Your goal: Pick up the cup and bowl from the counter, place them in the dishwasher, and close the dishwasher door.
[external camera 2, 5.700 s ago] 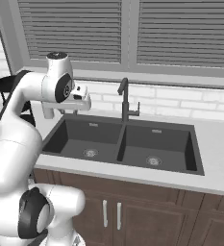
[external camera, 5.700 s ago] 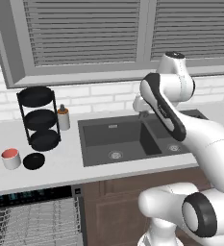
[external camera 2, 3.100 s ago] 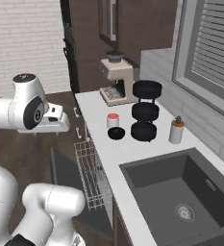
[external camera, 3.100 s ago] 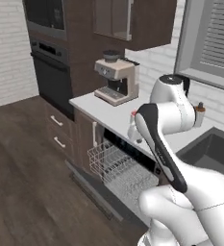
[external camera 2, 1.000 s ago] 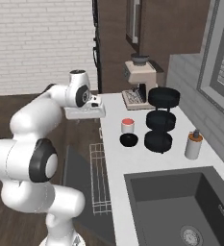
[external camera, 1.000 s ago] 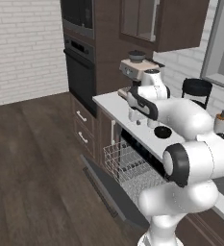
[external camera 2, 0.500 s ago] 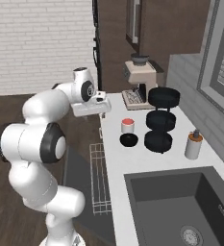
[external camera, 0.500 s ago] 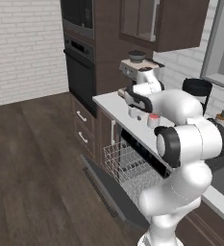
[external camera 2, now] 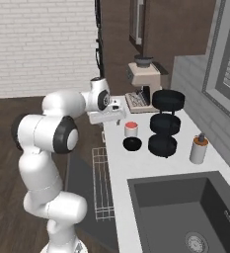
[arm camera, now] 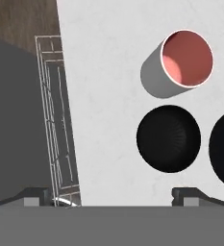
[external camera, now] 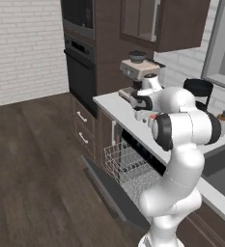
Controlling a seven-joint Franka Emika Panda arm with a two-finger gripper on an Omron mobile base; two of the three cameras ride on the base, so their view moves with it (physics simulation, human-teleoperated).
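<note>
Hand view, items listed from largest to smallest.

Long pale off-white smooth bench (arm camera: 108,96), one: carrying everything to be picked and running beside the open machine.

Built-in under-counter dishwasher (external camera: 133,166), one: standing open below the bench edge, with its silvery wire rack (arm camera: 56,120) pulled out past the bench edge.

Flat dark grey drop-down dishwasher door (external camera: 109,195), one: lying lowered towards the floor under the rack, not yet shut.

White arm's two-finger gripper (external camera 2: 117,111), one: hovering over the near edge of the bench. Its two dark fingers (arm camera: 188,194) are standing wide apart, gripping nothing.

Black three-tier stand of round trays (external camera 2: 164,123), one: sitting behind the two dishes, nearer the wall; not a target.

Pale espresso machine (external camera 2: 143,81), one: standing at the far end of the bench.

White dispenser bottle with brown top (external camera 2: 199,148), one: standing beyond the stand, towards the sink.

Small shallow round all-black bowl (arm camera: 168,138), one: resting open side up on the bench, just ahead of the fingers and closer to one fingertip than to the midpoint between them.

Small short white cylindrical cup with a salmon-red inside (arm camera: 180,62), one: standing upright, just beyond the bowl and close beside it without clearly touching.

Governing relation, as a judgement: both dishes are lying ahead of the fingers and off to one side, bowl nearer, cup farther on almost the same line. Being round, neither is offering a long axis to align with. The hand is probably needing a sideways shift before descending, and reaching the cup is meaning passing over the bowl.
</note>
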